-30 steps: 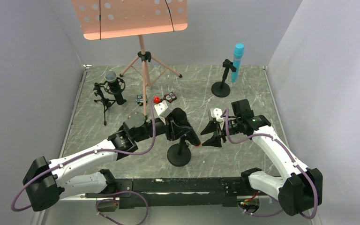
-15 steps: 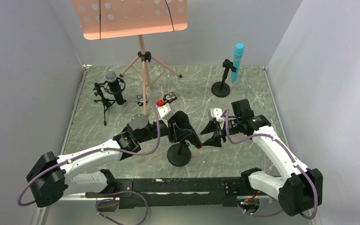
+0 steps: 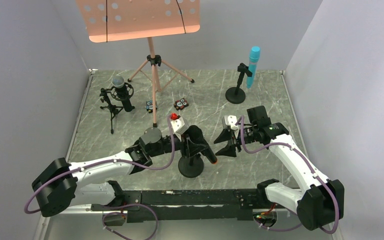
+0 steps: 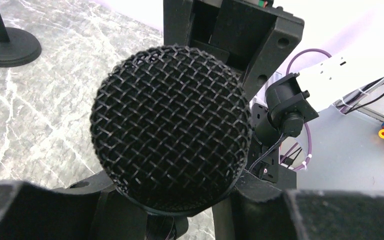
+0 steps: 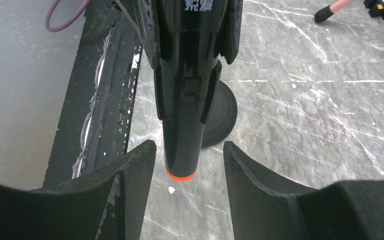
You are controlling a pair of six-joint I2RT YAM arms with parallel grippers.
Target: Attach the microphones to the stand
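Note:
The black microphone with the orange end (image 3: 206,151) lies tilted over a round-based stand (image 3: 191,168) near the table's front middle. My left gripper (image 3: 195,141) is shut on it near the head. Its black mesh head fills the left wrist view (image 4: 170,125) between my fingers (image 4: 40,210). My right gripper (image 3: 228,142) is open. In the right wrist view (image 5: 187,167) its fingers stand either side of the orange end (image 5: 180,174) without touching it. The turquoise microphone (image 3: 254,61) stands in the back right stand (image 3: 236,95). The silver-headed black microphone (image 3: 120,85) sits in a tripod mount at the left.
A pink music stand (image 3: 152,65) with tripod legs stands at the back middle. Two small black clips (image 3: 181,103) (image 3: 150,105) lie near its foot. The stand's round base shows behind the microphone in the right wrist view (image 5: 223,112). Grey walls close in the table.
My left arm has moved down with the microphone, whose orange end has dropped lower beside the stand. The right arm has not moved.

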